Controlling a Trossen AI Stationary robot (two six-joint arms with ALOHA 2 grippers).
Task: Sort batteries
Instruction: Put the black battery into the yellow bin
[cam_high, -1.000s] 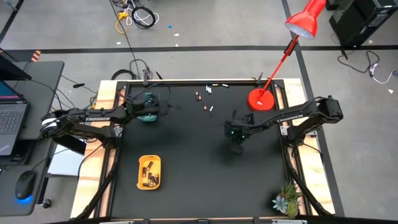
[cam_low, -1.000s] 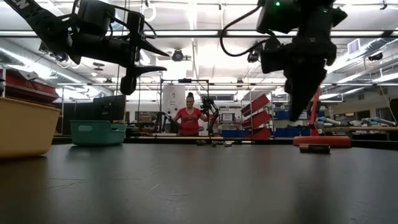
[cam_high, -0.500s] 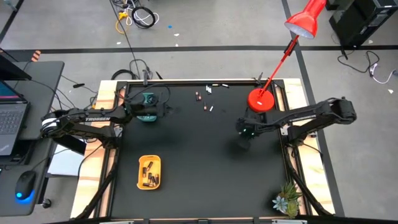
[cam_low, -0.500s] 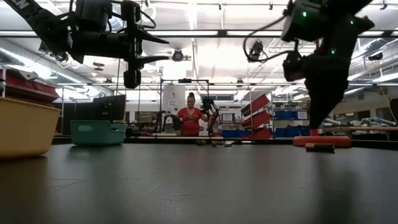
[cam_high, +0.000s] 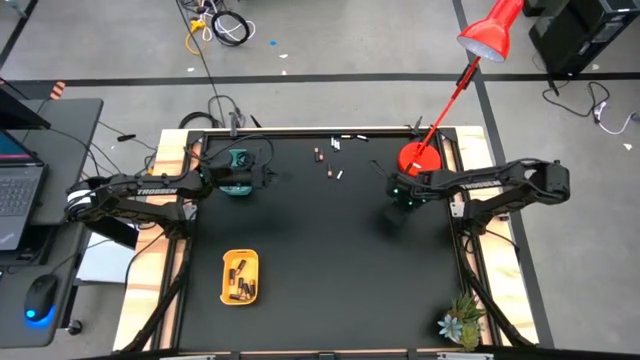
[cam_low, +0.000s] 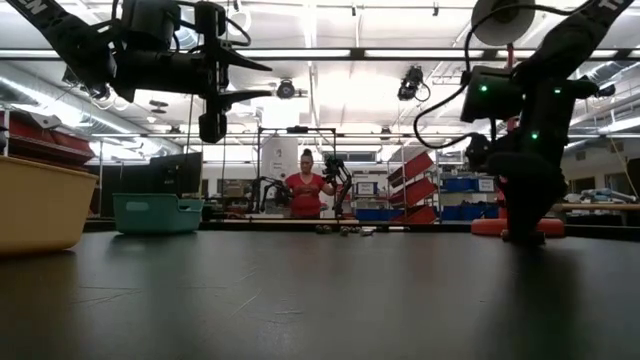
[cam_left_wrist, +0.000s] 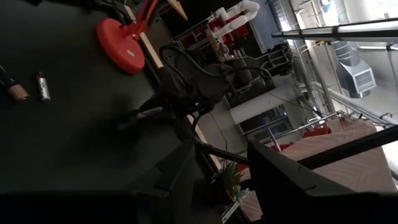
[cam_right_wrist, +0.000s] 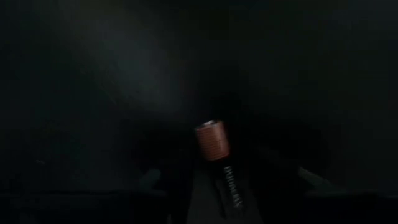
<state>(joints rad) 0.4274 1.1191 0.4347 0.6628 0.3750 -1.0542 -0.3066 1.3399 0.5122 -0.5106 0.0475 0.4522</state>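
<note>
right gripper (cam_high: 400, 193) by lamp base (cam_high: 419, 160), battery (cam_right_wrist: 216, 155) only in wrist view

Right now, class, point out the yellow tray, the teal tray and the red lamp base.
yellow tray (cam_high: 240, 259): high view, on its rim.
teal tray (cam_low: 154, 216): low view, on its front wall.
red lamp base (cam_high: 420, 160): high view, on its round top.

Red lamp base (cam_high: 417, 159) crowds the right gripper (cam_high: 399, 193); table (cam_high: 320, 260) centre lies open.
</note>
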